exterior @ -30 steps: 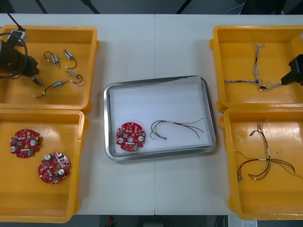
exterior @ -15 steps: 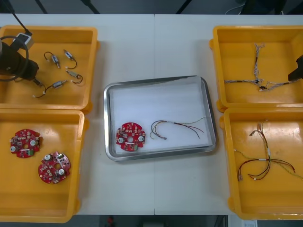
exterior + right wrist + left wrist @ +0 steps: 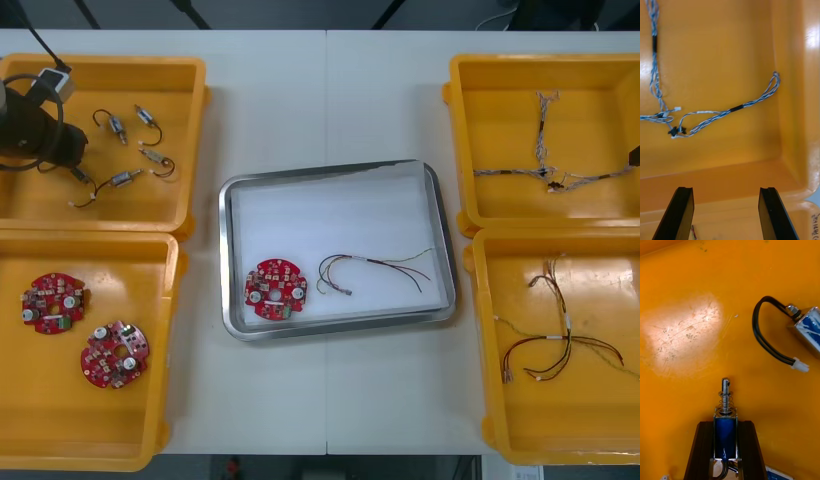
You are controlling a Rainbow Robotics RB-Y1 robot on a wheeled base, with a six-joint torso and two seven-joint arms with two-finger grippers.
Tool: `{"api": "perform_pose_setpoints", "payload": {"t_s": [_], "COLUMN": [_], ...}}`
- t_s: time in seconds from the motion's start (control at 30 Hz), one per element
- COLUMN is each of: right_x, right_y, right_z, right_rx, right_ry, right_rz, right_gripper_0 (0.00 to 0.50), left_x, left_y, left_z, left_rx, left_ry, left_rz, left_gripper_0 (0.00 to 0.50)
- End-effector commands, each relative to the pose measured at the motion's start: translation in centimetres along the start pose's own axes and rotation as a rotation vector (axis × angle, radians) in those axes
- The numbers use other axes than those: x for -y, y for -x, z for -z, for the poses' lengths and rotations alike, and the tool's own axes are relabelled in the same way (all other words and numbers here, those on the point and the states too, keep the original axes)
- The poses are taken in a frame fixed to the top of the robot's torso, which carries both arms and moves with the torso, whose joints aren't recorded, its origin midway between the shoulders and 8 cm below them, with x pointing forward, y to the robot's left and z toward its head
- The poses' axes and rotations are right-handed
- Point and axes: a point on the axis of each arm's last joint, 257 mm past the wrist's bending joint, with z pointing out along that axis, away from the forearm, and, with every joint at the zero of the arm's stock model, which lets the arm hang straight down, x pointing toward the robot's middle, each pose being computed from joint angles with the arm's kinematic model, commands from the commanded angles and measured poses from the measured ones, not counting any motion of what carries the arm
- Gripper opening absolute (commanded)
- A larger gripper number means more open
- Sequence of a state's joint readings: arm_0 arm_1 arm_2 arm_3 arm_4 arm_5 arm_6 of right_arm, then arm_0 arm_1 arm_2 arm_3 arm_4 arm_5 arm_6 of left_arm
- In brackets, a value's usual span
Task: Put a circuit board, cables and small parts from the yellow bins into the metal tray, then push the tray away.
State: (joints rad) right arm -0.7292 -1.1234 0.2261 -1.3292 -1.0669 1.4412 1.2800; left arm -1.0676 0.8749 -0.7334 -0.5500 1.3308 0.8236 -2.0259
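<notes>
The light counter [image 3: 330, 100] carries a metal tray [image 3: 228, 262] at its middle. Two yellow bins [image 3: 192, 130] sit at each side

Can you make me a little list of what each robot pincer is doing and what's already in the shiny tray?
Left pincer: shut on a small metal part, inside the far left yellow bin
Right pincer: open, holding nothing, at the far right yellow bin; the blue and white cable lies beyond its fingers
Metal tray: holds one red circuit board and one thin cable
Missing from tray: small parts
</notes>
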Motion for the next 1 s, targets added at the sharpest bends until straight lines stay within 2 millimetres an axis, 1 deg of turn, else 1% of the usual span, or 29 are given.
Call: {"api": "perform_pose_setpoints", "payload": {"t_s": [0.03,0.2,0.23,0.3,0.33,0.43,0.5,0.53,0.6,0.83,0.9,1.0], "right_x": [-0.5,-0.3,0.0,0.2,0.1,0.1,0.1,0.1,-0.1,-0.3,-0.5,-0.7], "right_y": [3.9,5.7,5.9,6.5,6.7,7.2,7.6,7.7,8.0,8.6,8.6,8.8], "right_z": [0.8,-0.1,-0.2,-0.6,-0.7,-1.3,-1.6,-1.7,-2.1,-2.8,-3.1,-3.1], "right_rx": [0.044,0.046,0.047,0.051,0.053,0.057,0.060,0.062,0.069,0.090,0.087,0.092], "right_ry": [-0.029,-0.054,-0.062,-0.078,-0.081,-0.089,-0.095,-0.096,-0.102,-0.113,-0.120,-0.122], "right_rz": [-0.002,-0.054,-0.063,-0.077,-0.081,-0.108,-0.126,-0.130,-0.137,-0.144,-0.132,-0.120], "right_gripper_0": [0.500,0.500,0.500,0.500,0.500,0.500,0.500,0.500,0.500,0.500,0.500,0.500], "left_x": [-0.2,-0.8,-0.7,-0.6,-0.6,-0.6,0.2,0.3,1.2,2.9,3.4,4.0], "left_y": [2.6,4.4,4.5,5.2,5.3,5.8,6.3,6.3,6.3,6.3,5.8,5.2], "left_z": [2.5,5.6,5.8,7.3,7.7,9.4,10.8,11.1,12.3,15.8,17.0,18.2], "left_rx": [0.015,0.025,0.024,0.028,0.025,0.000,-0.024,-0.032,-0.064,-0.132,-0.154,-0.160], "left_ry": [-0.022,-0.052,-0.059,-0.084,-0.088,-0.073,-0.058,-0.052,-0.039,0.019,0.064,0.085], "left_rz": [-0.030,-0.007,0.000,0.051,0.060,0.095,0.124,0.132,0.163,0.267,0.305,0.376], "left_gripper_0": [0.000,0.000,0.000,0.000,0.000,0.000,0.000,0.000,0.000,0.000,0.000,0.000]}}
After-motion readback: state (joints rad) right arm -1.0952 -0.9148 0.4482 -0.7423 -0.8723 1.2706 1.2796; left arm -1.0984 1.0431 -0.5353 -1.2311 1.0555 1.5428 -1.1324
